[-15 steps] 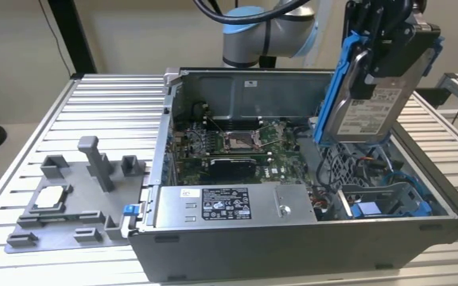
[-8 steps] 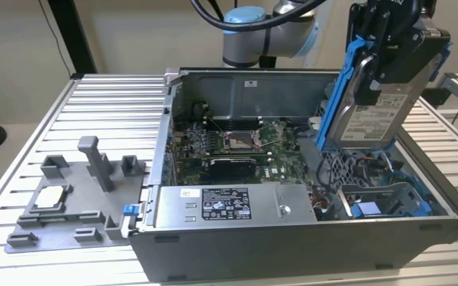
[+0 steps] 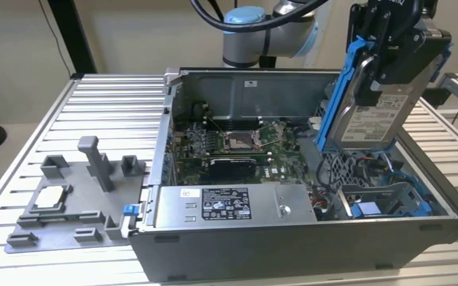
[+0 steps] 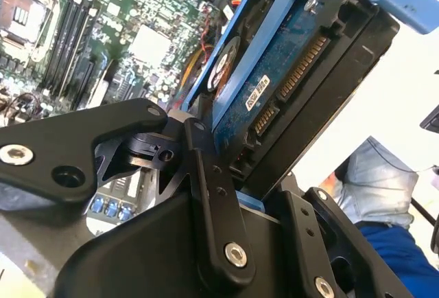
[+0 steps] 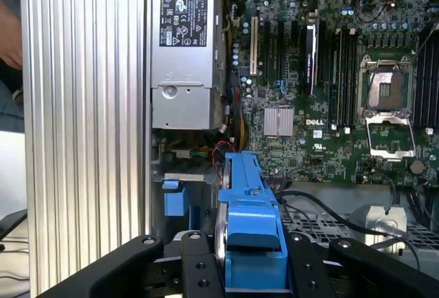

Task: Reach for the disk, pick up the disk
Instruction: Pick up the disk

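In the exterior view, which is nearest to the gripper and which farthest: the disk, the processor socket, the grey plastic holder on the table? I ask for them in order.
1. The disk: held in the gripper, upright above the computer case.
2. The processor socket: inside the case, on the circuit board.
3. The grey plastic holder: on the table, at the exterior view's left.

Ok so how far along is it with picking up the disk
The reach looks done, and so does the grasp: the gripper is shut on the disk, which hangs upright in its blue bracket above the open computer case, clear of the drive bay. Nothing of the pick-up looks left.
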Robot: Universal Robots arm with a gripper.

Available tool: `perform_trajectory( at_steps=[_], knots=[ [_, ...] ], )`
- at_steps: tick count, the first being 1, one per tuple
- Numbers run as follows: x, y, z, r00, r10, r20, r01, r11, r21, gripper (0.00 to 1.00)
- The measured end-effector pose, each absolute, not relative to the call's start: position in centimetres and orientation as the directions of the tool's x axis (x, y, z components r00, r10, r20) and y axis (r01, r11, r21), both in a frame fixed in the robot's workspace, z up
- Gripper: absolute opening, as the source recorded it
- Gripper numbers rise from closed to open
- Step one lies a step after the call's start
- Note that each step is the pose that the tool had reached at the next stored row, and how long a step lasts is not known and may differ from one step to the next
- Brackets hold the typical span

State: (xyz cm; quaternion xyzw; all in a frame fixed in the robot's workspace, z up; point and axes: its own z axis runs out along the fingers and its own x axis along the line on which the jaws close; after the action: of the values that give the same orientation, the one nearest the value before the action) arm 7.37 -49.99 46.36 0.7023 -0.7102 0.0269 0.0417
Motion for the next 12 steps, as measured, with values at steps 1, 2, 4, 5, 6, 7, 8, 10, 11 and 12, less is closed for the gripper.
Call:
perform_trajectory(
  at_steps=[1,2,4,5,6,7,8,10,11,12],
  knots=[
    [7.4,-50.0,46.4,-0.010,-0.995,0.097,-1.000,0.012,0.020,0.00],
    [7.4,-50.1,46.4,-0.010,-0.995,0.097,-1.000,0.012,0.020,0.00],
    [7.4,-50.4,46.4,-0.010,-0.995,0.097,-1.000,0.012,0.020,0.00],
    [7.4,-50.6,46.4,-0.010,-0.995,0.097,-1.000,0.012,0.020,0.00],
    [7.4,-50.8,46.4,-0.010,-0.995,0.097,-1.000,0.012,0.020,0.00],
    [7.4,-51.0,46.3,-0.010,-0.995,0.097,-1.000,0.012,0.020,0.00],
    [7.4,-51.2,46.4,-0.010,-0.995,0.097,-1.000,0.012,0.020,0.00],
    [7.5,-51.5,46.4,-0.010,-0.995,0.097,-1.000,0.012,0.020,0.00],
    [7.5,-51.6,46.4,-0.010,-0.995,0.097,-1.000,0.012,0.020,0.00],
    [7.5,-51.7,46.4,-0.010,-0.995,0.097,-1.000,0.012,0.020,0.00]
  ],
)
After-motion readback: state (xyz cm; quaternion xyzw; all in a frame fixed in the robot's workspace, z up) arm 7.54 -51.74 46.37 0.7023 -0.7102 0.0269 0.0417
